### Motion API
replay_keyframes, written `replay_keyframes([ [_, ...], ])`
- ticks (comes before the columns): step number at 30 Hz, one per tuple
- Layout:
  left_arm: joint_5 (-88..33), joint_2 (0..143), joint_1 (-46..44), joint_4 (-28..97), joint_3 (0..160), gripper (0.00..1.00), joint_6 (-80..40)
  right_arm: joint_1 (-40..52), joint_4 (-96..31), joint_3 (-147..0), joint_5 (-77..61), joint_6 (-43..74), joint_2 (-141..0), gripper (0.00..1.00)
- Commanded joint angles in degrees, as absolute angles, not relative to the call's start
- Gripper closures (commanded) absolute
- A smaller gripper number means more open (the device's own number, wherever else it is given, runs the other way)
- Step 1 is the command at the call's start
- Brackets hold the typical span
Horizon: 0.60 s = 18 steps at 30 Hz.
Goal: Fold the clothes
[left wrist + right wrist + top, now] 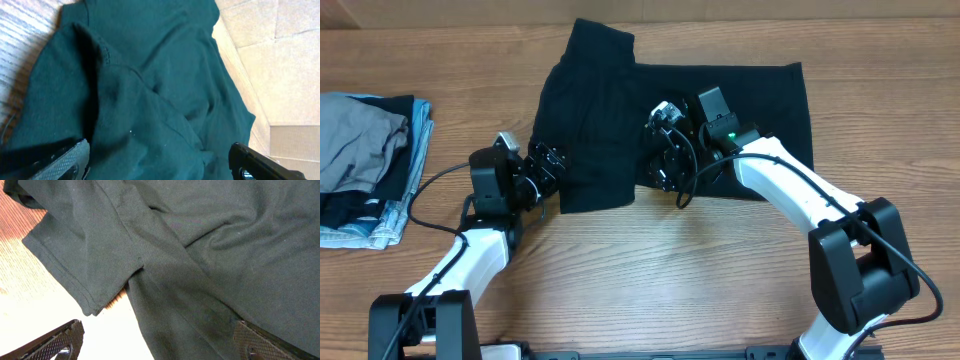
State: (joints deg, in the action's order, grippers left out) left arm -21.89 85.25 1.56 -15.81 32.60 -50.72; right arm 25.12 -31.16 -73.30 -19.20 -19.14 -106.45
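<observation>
On the wooden table point(650, 285) lies a dark T-shirt point(730, 110), its left side overlapped in layers. My left claw point(548, 172) and right claw point(663, 168) hover at its near edge, both spread apart and empty. Pinching every layer evenly should, I judge, keep the fold straight.

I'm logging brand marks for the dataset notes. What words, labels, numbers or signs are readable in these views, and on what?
No text can be read in any view.
The dark garment shows no print or tag in the overhead or wrist views.
The stack of folded clothes shows no label.
The right arm shows only a green light and no lettering.
</observation>
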Motion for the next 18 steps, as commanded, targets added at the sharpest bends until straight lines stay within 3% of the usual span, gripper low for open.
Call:
replay_keyframes([
  [1,-21.23,85.62,2.24,-14.35,33.61,0.09,-51.88,25.02,-31.42,-73.34,-19.11,-19.53,-106.54,0.00],
  [18,-21.47,89.58,1.76,-20.14,33.61,0.08,-43.46,25.02,-34.24,-74.70,-19.09,-14.94,-106.21,0.00],
])
